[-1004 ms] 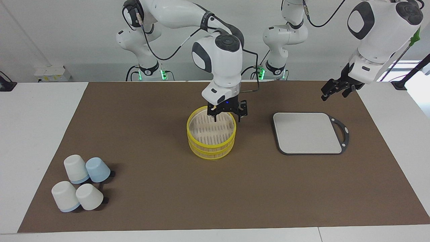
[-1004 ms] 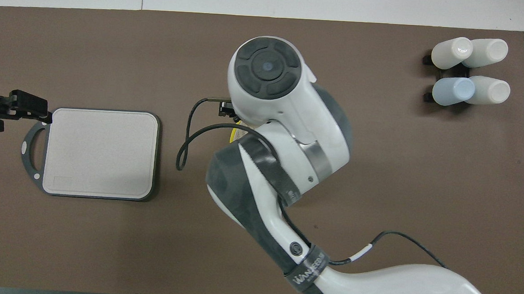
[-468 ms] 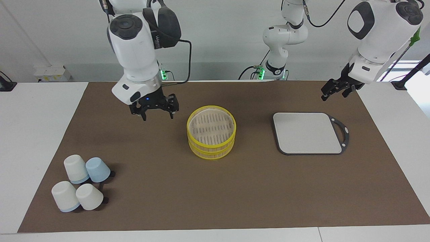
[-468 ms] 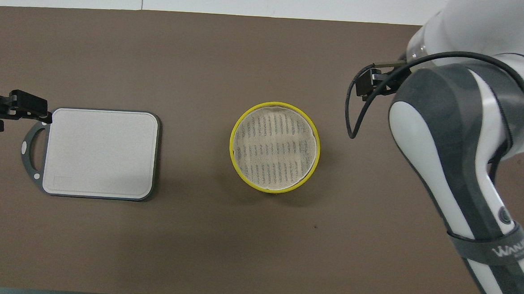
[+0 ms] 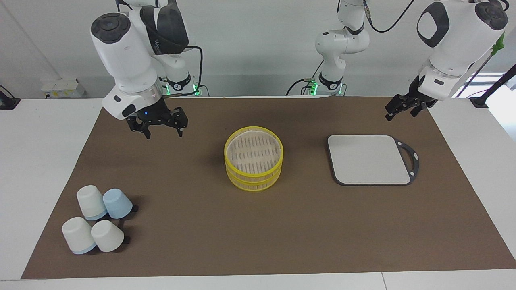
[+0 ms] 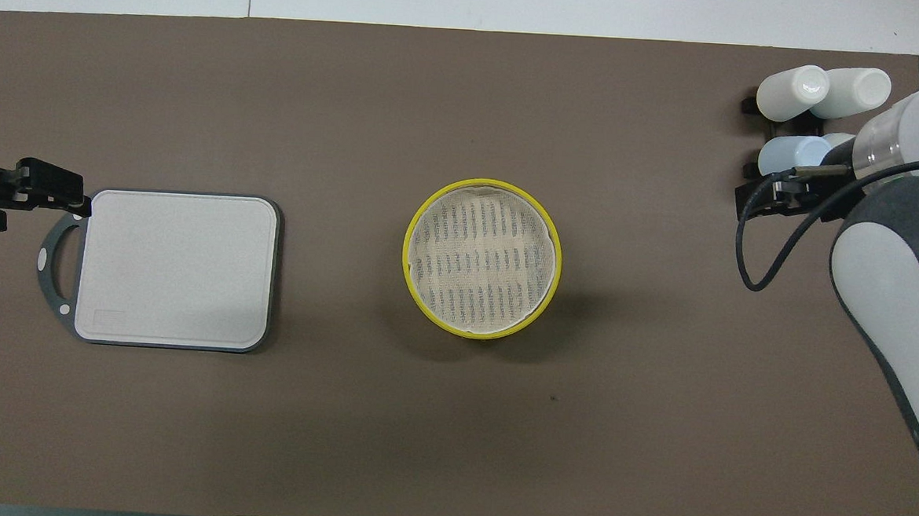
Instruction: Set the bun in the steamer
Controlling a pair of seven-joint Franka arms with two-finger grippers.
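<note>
Looking down the table, you see the round two-tier steamer with bright yellow rims and pale tan walls standing in the middle of the brown mat. Its slatted top floor shows only a pale liner; you cannot make out the bun on it in either view, and it does not show anywhere else on the table.

Your right gripper hangs in the air over the bare mat toward the right arm's end of the table, well apart from the steamer. Its two fingers point down with a clear gap between them and nothing held in that gap.

Your left gripper hangs over the mat's edge at the left arm's end, high above the handle end of the flat grey-white board with a dark rim. Its jaws stand wide open; this arm waits.

The board lies flat beside the steamer toward the left arm's end. Four upturned cups, three white and one pale blue, cluster toward the right arm's end, farther from the robots than the steamer.
</note>
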